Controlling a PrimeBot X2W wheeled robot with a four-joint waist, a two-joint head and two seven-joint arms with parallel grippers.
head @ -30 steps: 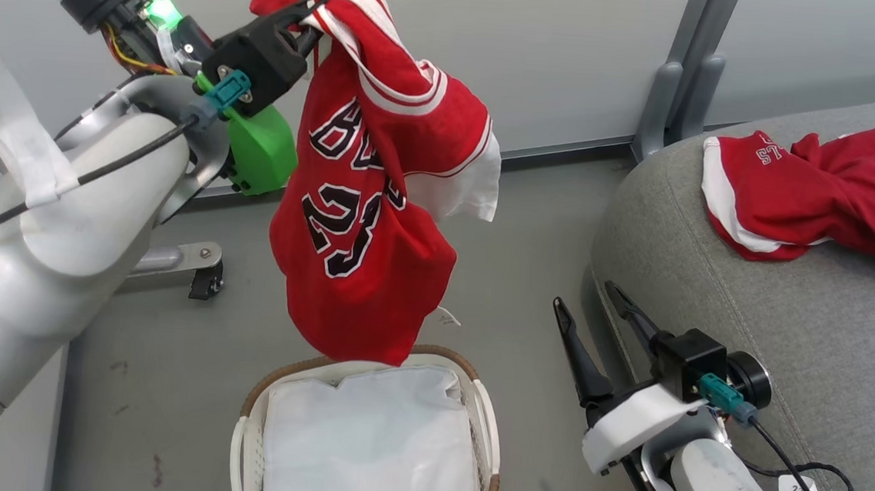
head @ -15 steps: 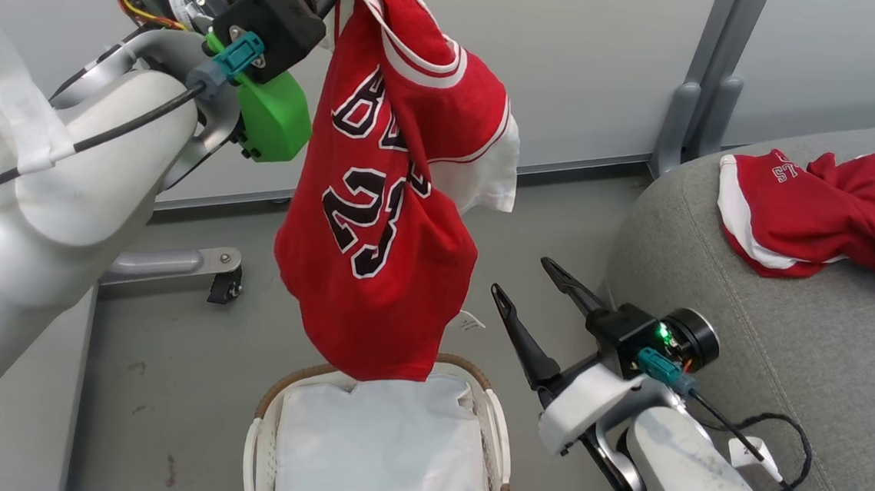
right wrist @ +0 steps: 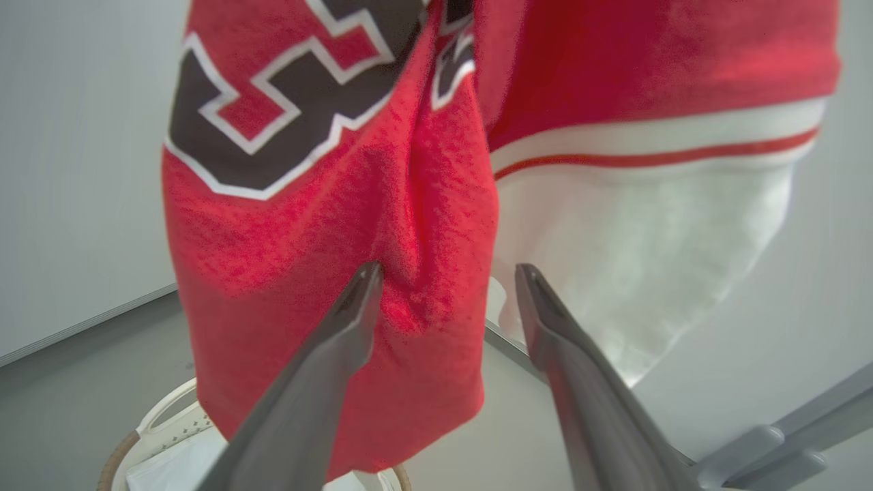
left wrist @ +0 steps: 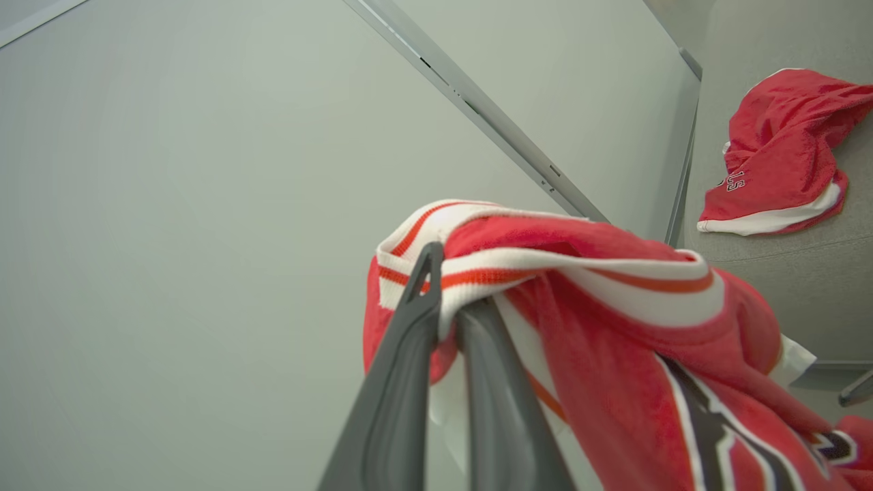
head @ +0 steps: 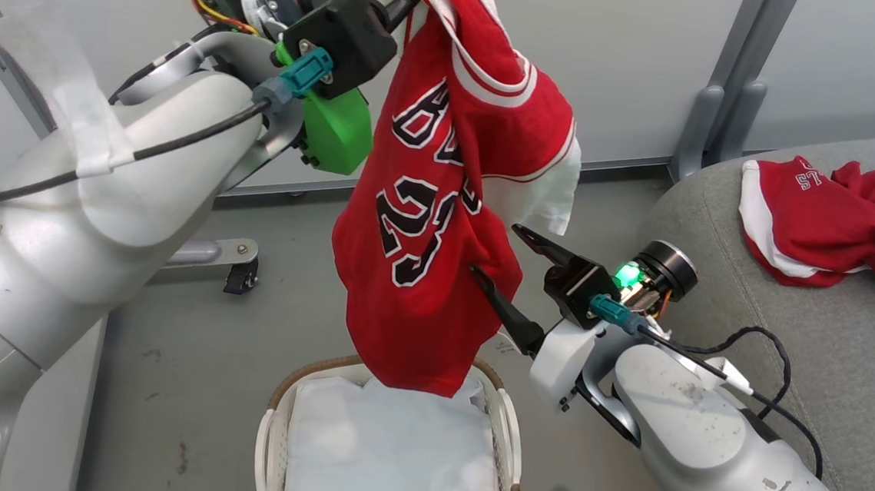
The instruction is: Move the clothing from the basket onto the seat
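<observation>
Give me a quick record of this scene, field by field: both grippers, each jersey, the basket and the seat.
Left gripper: shut on the striped white trim of a red jersey with black-and-white numbers, held high
Right gripper: open, fingers either side of a fold low on the hanging jersey
Hanging jersey hem: dangles over the basket
Basket: small, oval, white plastic, brown woven rim; white fabric liner inside
Second red jersey: crumpled on the large grey fabric seat
Left to move: the hanging jersey
</observation>
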